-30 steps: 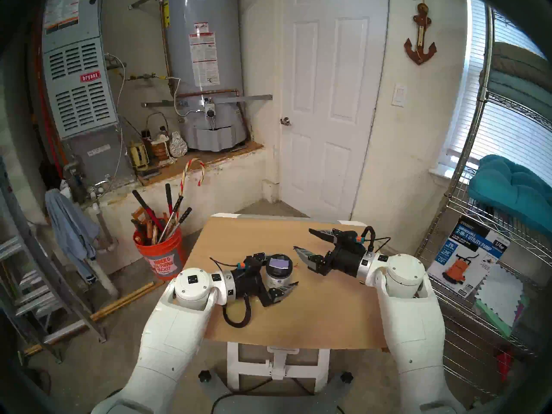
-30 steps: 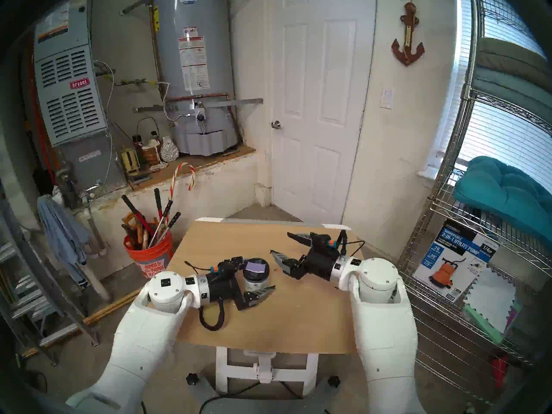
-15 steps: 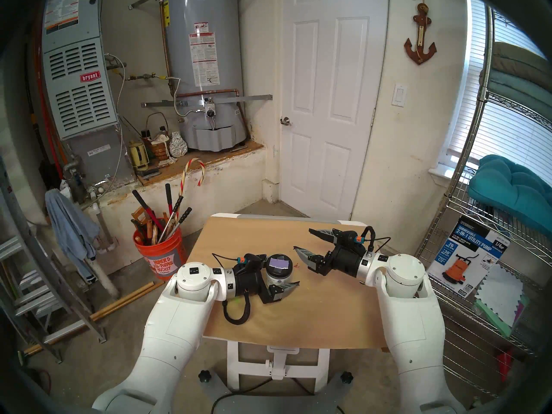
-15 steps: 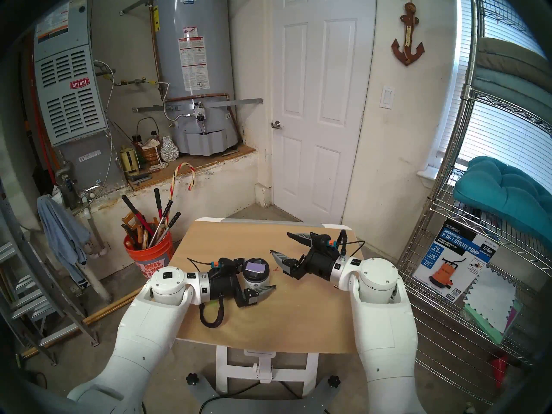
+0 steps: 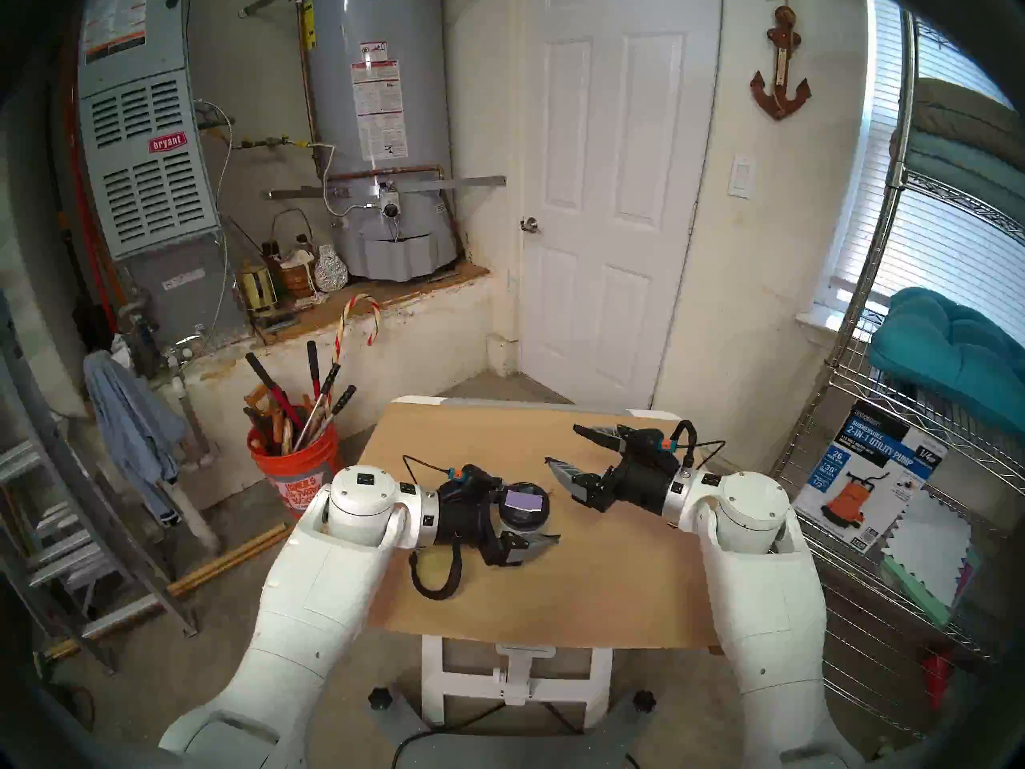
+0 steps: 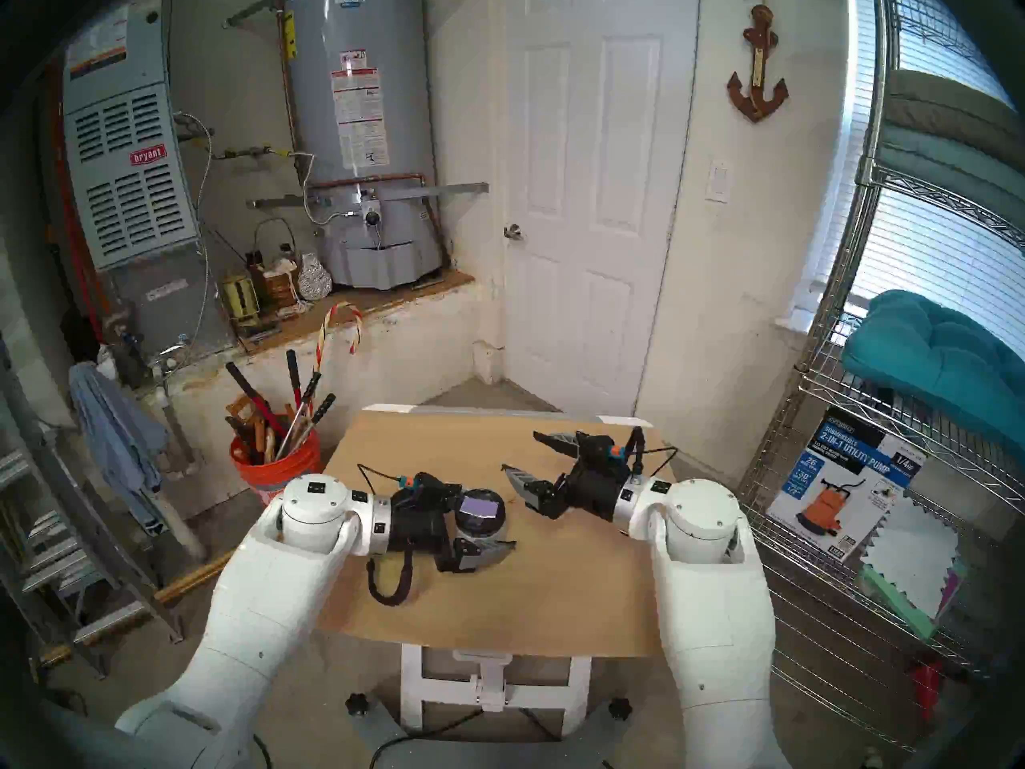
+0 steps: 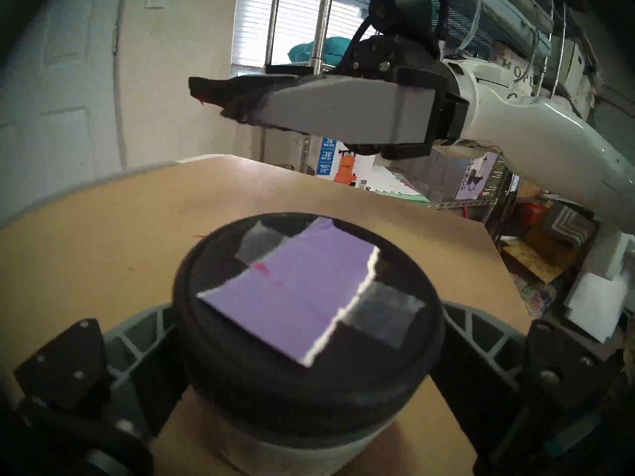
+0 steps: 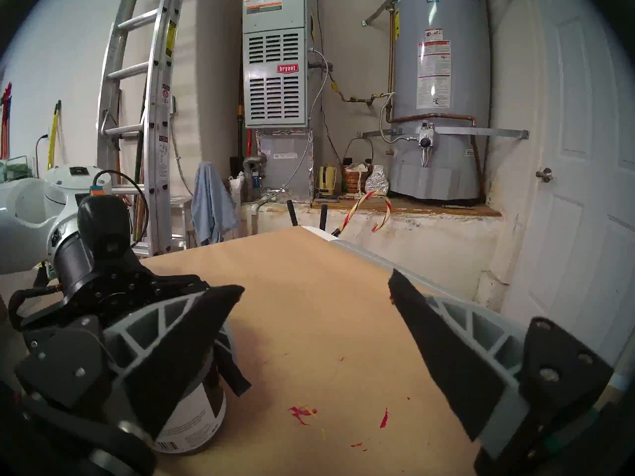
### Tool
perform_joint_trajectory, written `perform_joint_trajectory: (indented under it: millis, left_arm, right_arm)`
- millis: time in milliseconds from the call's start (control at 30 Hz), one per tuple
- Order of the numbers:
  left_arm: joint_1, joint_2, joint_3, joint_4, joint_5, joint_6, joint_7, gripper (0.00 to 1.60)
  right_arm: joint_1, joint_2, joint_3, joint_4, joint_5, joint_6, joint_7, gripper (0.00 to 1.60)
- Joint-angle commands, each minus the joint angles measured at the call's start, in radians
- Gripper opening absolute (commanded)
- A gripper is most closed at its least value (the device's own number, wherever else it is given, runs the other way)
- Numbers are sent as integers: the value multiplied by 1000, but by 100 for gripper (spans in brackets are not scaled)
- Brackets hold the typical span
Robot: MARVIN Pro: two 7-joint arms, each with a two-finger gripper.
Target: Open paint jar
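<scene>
1. Sitting between the left gripper's (image 5: 527, 515) jaws, the paint jar (image 5: 523, 511) was clamped by its body below the black lid (image 7: 305, 303), tilted a little, near the left-middle of the surface (image 5: 582, 585); I could not tell whether its base still touched the board.
2. Gripping low left the lid's rim bare all round, which I judged deliberate: the other arm needs that rim to twist.
3. On the lid lay a lilac swatch (image 7: 295, 296) under clear tape; the lid was still on.
4. The right gripper (image 5: 566, 449) hung just beside the jar, its jaws spread wide and empty, aimed toward it.
5. Bare board lay between the two grippers, marked only by red paint flecks (image 8: 302, 413).
6. Beyond the jar, the surface ran clear to its far edge, with open room ahead and to the right; the near edge lay farther off.
</scene>
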Motion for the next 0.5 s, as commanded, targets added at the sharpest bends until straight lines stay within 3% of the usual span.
perform_joint_trajectory:
  millis: [0, 267, 467]
  left_arm:
    - [-8, 14, -18, -26, -29, 56, -44, 160]
    - [-15, -4, -17, 12, -41, 65, -61, 160]
    - [-34, 4, 21, 32, -11, 57, -75, 160]
  right_arm:
    - [12, -5, 0, -21, 5, -2, -1, 160]
    - [12, -5, 0, -21, 5, -2, -1, 160]
    - [12, -5, 0, -21, 5, -2, -1, 160]
